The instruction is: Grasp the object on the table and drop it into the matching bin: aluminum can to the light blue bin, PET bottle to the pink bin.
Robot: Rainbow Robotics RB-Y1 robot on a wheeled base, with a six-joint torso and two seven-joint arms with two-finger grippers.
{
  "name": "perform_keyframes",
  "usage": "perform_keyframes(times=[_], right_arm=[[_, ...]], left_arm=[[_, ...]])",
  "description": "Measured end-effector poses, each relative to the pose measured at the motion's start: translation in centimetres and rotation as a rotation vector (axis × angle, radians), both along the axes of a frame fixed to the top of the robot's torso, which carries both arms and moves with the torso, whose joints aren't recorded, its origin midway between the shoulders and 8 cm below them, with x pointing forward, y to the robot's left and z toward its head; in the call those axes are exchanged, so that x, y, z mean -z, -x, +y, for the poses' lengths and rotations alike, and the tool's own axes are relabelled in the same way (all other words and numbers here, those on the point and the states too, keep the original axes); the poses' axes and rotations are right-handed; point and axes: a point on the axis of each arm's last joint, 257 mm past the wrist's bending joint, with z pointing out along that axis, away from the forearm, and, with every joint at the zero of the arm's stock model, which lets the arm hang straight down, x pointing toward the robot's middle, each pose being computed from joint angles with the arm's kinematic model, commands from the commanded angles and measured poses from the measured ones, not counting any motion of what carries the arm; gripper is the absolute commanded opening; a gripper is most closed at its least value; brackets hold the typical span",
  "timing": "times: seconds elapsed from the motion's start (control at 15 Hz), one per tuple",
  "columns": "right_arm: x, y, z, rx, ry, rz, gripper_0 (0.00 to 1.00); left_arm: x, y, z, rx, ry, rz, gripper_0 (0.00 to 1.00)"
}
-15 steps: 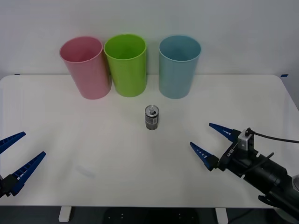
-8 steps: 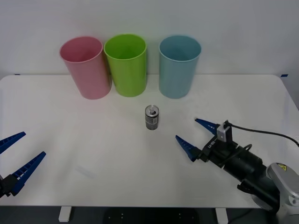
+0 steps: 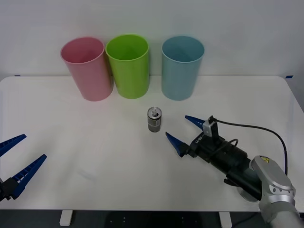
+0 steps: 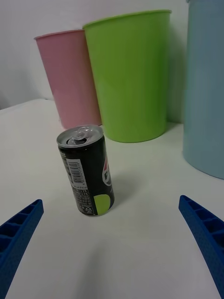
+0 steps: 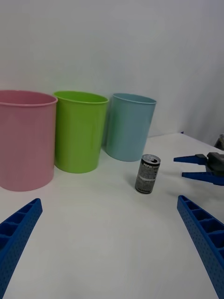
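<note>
Metal aluminum can [image 3: 154, 119] upright near ribbed, spread right fingers [image 3: 176, 143].

Pink bin [image 3: 87, 68], lime bin [image 3: 128, 65], light blue bin [image 3: 181, 67] on a white worktop [image 3: 95, 156]; can [image 4: 87, 168] black, silver top, perhaps a green patch; fingers [image 4: 201, 230] blue, ribbed.

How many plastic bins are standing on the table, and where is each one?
3, in a row at the back of the table: the pink bin on the left, the lime green bin in the middle, the light blue bin on the right.
</note>
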Motion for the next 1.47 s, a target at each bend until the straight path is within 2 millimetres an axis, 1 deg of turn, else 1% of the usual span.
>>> perform_keyframes(times=[0.33, 0.67, 0.8, 1.07, 1.27, 1.47], right_arm=[[0.1, -0.7, 2.2, 0.006, 0.017, -0.002, 1.00], [0.4, -1.5, 4.9, 0.013, 0.041, 0.010, 1.00], [1.0, -2.2, 6.1, 0.003, 0.048, 0.030, 1.00], [1.0, -3.6, 7.8, 0.022, 0.073, 0.030, 1.00], [1.2, -4.9, 9.4, 0.039, 0.076, 0.054, 1.00], [1.3, -5.8, 10.2, 0.072, 0.089, 0.062, 1.00]], left_arm=[[0.0, 0.0, 0.0, 0.000, 0.000, 0.000, 1.00], [0.0, 0.0, 0.0, 0.000, 0.000, 0.000, 1.00], [0.0, 0.0, 0.0, 0.000, 0.000, 0.000, 1.00], [0.0, 0.0, 0.0, 0.000, 0.000, 0.000, 1.00], [0.0, 0.0, 0.0, 0.000, 0.000, 0.000, 1.00], [0.0, 0.0, 0.0, 0.000, 0.000, 0.000, 1.00]])
